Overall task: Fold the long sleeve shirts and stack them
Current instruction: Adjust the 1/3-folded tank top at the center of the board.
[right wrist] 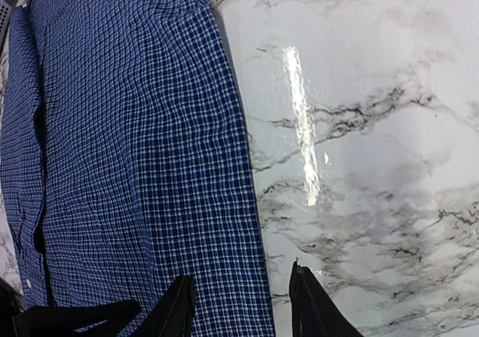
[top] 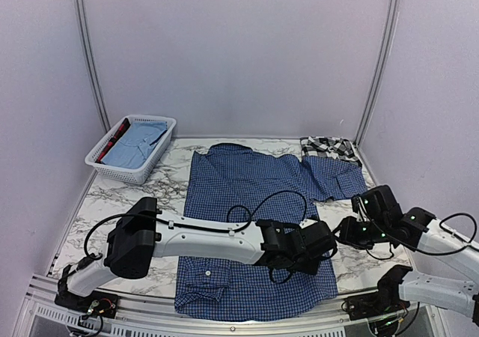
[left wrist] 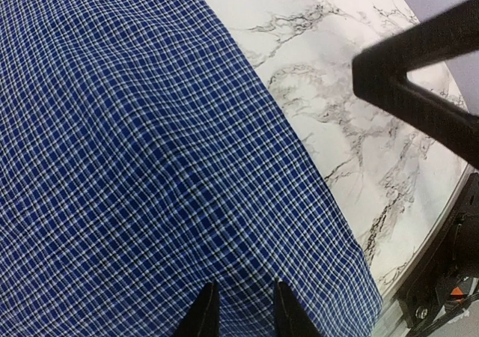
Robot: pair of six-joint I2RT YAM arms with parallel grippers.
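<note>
The white marble-patterned table [top: 150, 195] before me carries a blue checked shirt [top: 247, 180] spread flat at its middle, a crumpled black-and-white plaid shirt [top: 327, 147] far right, and a white slatted basket [top: 123, 174] far left.

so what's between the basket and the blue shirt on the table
Only bare marble tabletop. The top view shows an uncovered strip between the white basket and the blue checked shirt.

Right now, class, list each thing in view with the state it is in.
Blue checked shirt: body spread flat, left sleeve folded in.
Plaid shirt: crumpled at the far right corner.
Basket: holding folded clothes.
Left gripper: narrow gap over the blue shirt, grip unclear.
Right gripper: open, astride the shirt's edge.
</note>
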